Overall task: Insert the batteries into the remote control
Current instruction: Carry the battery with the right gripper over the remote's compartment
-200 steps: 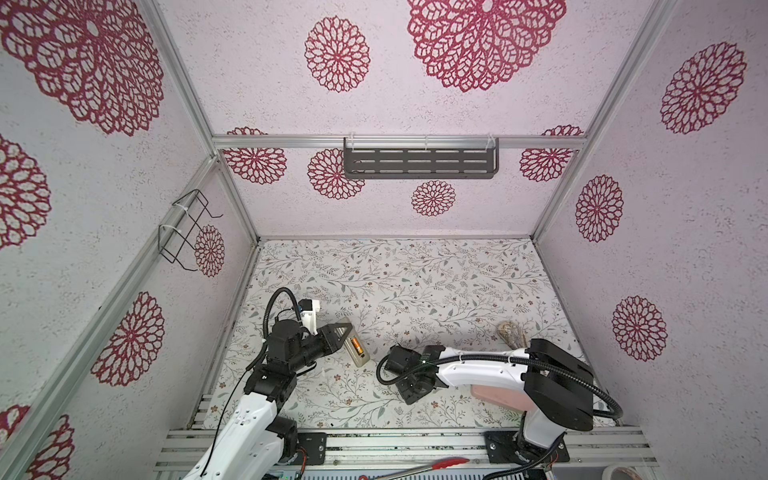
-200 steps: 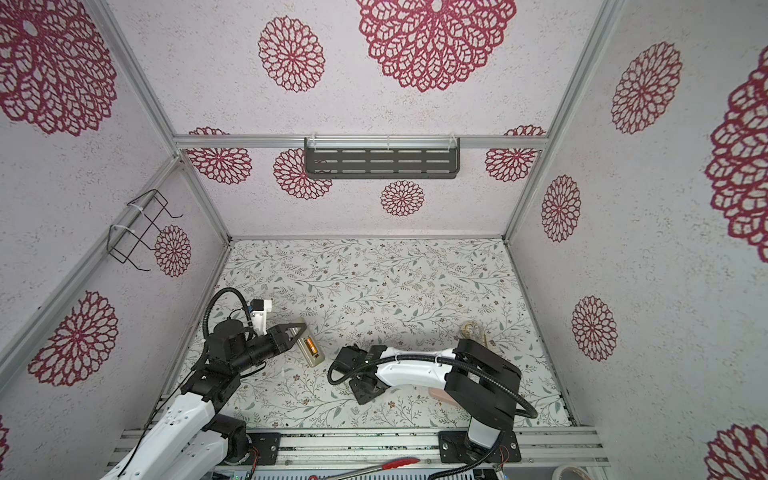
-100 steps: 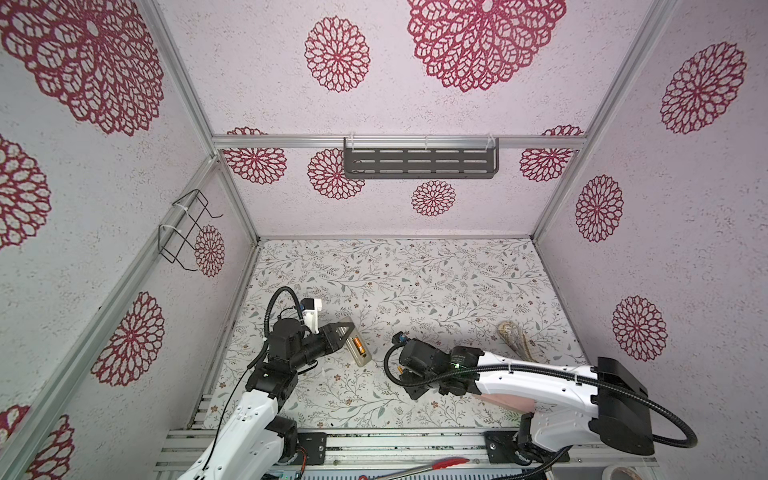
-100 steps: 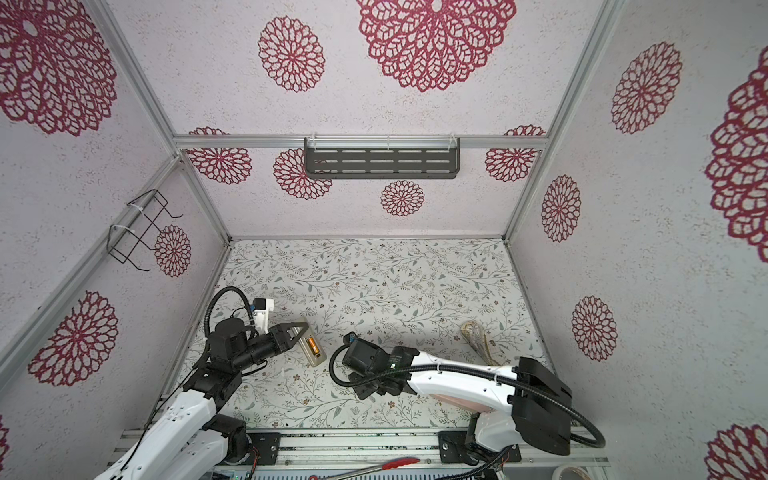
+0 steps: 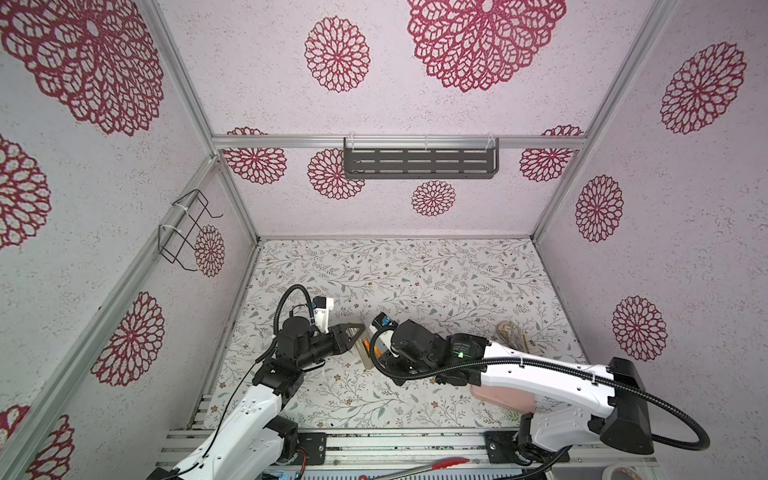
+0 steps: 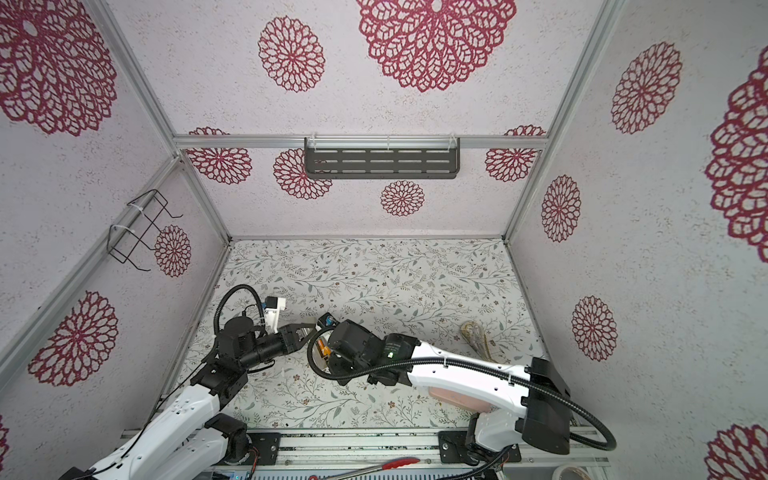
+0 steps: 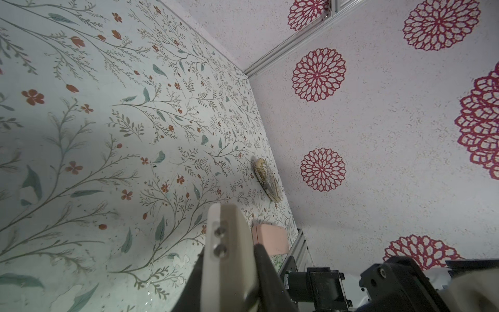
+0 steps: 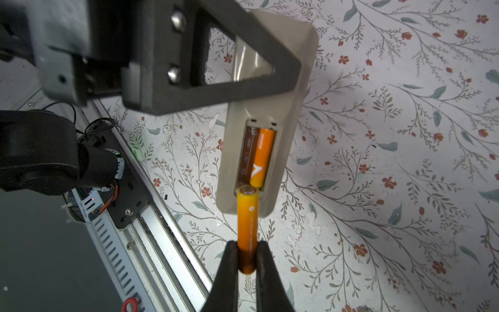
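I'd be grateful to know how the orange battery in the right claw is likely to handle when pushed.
The battery is a smooth, rigid cylinder, so it would probably roll on the table if released. The right claw pinches only its rear end, so it may pivot when pressed against the remote control.

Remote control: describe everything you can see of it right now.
The slim greyish-beige plastic remote control is clamped by the left pincer at its plain end, back up, seemingly off the floral table. Its compartment is open: one orange cylindrical battery sits inside, the slot beside it looks dark. A second orange battery, held by the right pincer, reaches the compartment's edge.
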You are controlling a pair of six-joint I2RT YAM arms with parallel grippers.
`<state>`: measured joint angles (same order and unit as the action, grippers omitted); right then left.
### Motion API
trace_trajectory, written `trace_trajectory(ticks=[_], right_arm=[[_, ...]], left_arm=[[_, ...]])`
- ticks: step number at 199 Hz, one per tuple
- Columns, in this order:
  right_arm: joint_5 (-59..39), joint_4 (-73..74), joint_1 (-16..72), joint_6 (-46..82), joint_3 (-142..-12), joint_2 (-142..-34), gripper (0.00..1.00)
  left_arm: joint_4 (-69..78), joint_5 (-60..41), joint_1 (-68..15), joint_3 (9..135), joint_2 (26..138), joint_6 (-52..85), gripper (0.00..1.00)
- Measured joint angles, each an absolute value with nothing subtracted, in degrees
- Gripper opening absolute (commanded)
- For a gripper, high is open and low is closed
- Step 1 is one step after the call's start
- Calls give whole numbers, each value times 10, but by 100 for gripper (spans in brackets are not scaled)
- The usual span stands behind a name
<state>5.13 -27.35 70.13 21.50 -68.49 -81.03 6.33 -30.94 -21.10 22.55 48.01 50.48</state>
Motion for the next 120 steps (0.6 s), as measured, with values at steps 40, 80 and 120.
trace_trajectory(ticks=[40, 80, 120], right_arm=[[29, -278, 688, 216, -698, -824, 0], [22, -289, 667, 222, -697, -824, 0], [10, -299, 666, 232, -697, -824, 0]], left_arm=[[77, -305, -247, 231, 489, 495, 0], [92, -298, -261, 232, 504, 495, 0], [108, -292, -262, 232, 507, 495, 0]])
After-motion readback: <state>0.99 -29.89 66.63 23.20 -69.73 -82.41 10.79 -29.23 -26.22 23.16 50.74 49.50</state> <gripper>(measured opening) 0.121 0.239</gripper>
